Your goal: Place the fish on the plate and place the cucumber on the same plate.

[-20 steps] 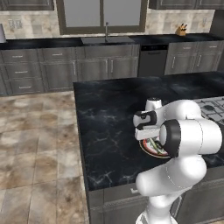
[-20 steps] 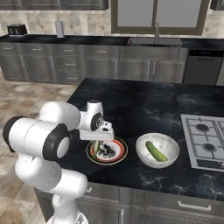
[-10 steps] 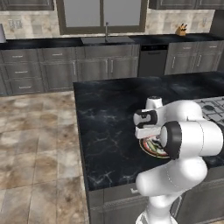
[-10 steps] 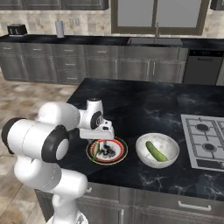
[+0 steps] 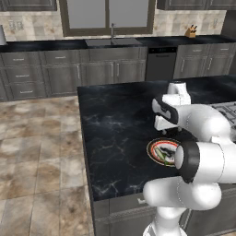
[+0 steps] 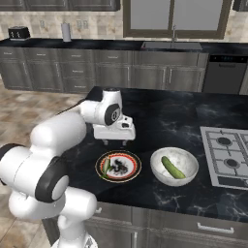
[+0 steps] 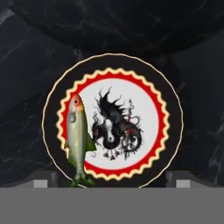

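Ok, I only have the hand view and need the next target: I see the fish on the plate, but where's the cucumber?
Observer: The cucumber lies in a white bowl, just right of the plate in the right base view.
Operator: Anything beyond the bowl?
Observer: A stove top, further right on the same counter.
Operator: How high is the hand?
Observer: The jaws hang open above the plate's far edge, clear of the fish.

No text, label, brand or number can be read anywhere; the plate (image 7: 113,124) bears only a dark ink-like figure.
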Tool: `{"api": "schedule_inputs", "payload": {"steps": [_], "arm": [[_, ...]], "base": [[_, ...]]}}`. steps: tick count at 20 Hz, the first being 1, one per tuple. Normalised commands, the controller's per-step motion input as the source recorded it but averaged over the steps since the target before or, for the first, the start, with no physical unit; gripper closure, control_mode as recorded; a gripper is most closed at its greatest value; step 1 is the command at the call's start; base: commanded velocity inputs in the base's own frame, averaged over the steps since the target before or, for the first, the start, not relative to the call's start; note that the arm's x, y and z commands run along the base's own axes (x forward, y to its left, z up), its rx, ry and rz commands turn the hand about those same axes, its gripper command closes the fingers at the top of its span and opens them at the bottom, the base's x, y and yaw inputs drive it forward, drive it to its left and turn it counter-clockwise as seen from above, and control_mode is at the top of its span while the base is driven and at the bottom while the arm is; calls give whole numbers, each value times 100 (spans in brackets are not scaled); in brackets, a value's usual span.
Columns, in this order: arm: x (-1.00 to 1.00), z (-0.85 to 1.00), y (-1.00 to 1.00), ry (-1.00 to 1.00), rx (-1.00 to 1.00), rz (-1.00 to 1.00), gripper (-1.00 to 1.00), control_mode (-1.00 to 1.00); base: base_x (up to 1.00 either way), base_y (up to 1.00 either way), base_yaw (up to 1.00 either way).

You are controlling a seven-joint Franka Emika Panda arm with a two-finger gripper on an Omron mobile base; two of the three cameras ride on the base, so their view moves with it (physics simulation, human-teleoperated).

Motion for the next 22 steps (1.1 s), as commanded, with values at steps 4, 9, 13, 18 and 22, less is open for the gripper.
{"api": "schedule_inputs", "payload": {"steps": [4,9,13,18,22], "arm": [[-36,100,-78,1,0,0,-100,-100],[-17,38,-98,10,1,1,-100,-100],[0,-9,-92,18,5,1,-100,-100],[-32,3,-80,9,8,-3,-100,-100],[-20,-7,-78,14,11,-11,-100,-100]], "base": [[0,0,0],[0,0,0],[0,0,0],[0,0,0],[0,0,0]]}}
